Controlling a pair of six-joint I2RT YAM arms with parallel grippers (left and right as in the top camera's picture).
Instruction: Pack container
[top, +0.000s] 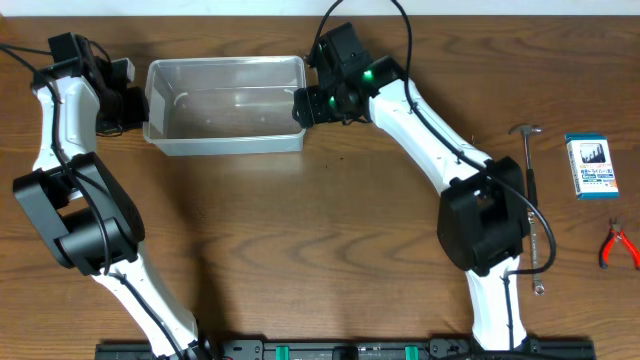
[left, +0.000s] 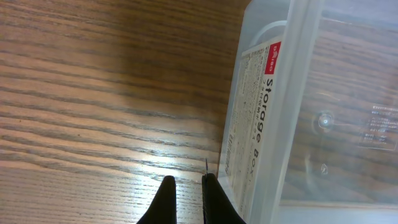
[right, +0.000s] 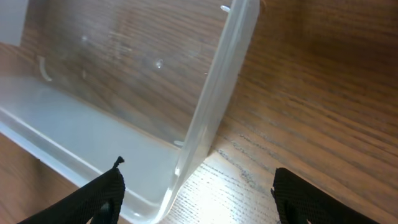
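Wood table (top: 330, 220), right end effector (right: 202, 199) spread astride container (top: 225, 143) end wall.

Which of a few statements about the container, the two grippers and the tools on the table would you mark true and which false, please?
1. The container is empty. True.
2. The right gripper is shut. False: its jaws stand open, one finger inside the container's end wall and one outside.
3. The left gripper is shut and sits outside the container, beside its end wall. True.
4. The hammer lies inside the container. False: it lies on the table, out past the right arm.
5. The pliers lie on the table, apart from the blue-and-white box. True.
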